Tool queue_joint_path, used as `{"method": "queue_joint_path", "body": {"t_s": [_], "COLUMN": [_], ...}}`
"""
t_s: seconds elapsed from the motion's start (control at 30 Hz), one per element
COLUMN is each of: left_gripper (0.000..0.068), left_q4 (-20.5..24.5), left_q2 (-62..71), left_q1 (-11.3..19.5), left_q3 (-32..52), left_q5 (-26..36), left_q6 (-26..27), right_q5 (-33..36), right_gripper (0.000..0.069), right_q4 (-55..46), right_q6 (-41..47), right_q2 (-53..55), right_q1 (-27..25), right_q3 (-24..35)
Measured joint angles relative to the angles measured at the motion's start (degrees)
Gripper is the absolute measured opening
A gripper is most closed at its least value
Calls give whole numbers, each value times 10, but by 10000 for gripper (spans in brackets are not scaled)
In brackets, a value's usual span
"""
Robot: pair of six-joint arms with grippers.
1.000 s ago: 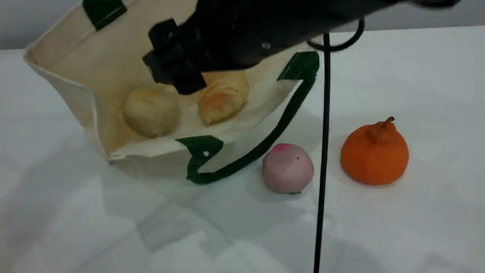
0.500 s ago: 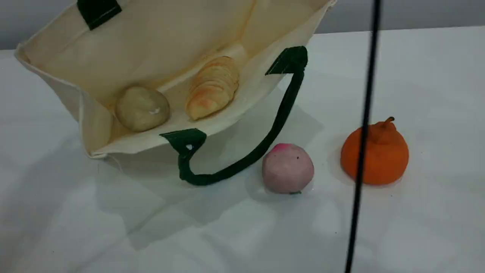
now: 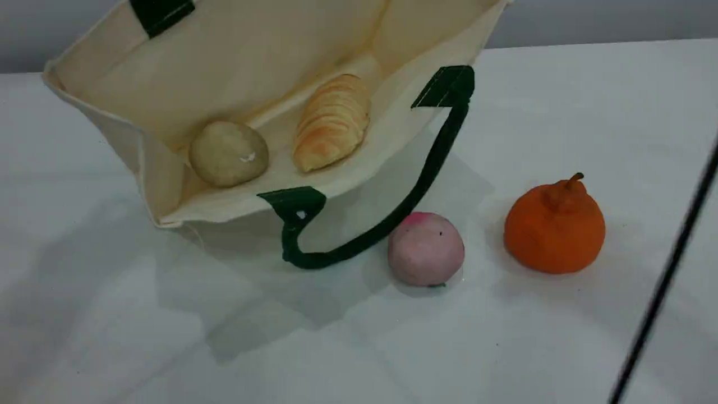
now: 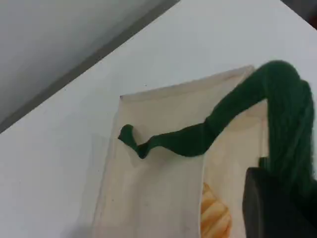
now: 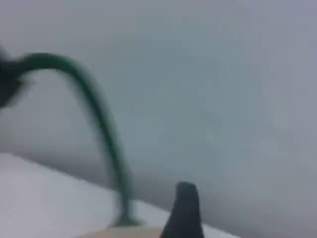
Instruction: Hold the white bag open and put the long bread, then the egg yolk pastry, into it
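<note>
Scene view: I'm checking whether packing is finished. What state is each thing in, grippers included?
white bag, open, tilted on the table, one handle lifted.
long bread, inside the bag.
egg yolk pastry, inside the bag, beside the bread.
left gripper, jaws shut on the bag's lifted handle.
right gripper, jaws open, nothing seen between them.
pink ball, on the table, outside the bag.
orange fruit, upright on the table, outside the bag.

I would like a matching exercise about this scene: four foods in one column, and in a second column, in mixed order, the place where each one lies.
Things:
1. long bread
2. egg yolk pastry
3. pink ball
4. orange fruit

Places:
A. on the table, farthest right
B. inside the white bag, left side
C. on the table, beside the green handle
D. inside the white bag, right side

Pairs: 1-D, 2-B, 3-C, 4-A
</note>
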Motion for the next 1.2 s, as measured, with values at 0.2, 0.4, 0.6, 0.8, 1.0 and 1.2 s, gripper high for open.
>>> {"method": "queue_joint_path", "body": {"t_s": [0.2, 0.4, 0.6, 0.8, 1.0, 1.2], "left_gripper": [80, 127, 391, 584, 594, 592], "left_q4": [0, -1, -4, 5, 7, 57], "left_q2": [0, 0, 0, -3, -36, -94], "left_q1": [0, 0, 0, 0, 0, 0], "left_q3": [0, 0, 0, -1, -2, -2], "left_q5": [0, -1, -4, -1, 0, 0], "left_q6": [0, 4, 4, -5, -32, -80], "right_q5": [13, 10, 10, 14, 59, 136], "right_gripper": [570, 566, 564, 564, 562, 562], "right_q4": [0, 0, 0, 0, 0, -14], "right_q6": [0, -7, -14, -22, -24, -24], "right_q2": [0, 0, 0, -13, -76, -170], "right_q1": [-64, -63, -63, -63, -63, -63], "right_q3": [0, 0, 0, 0, 0, 0]}}
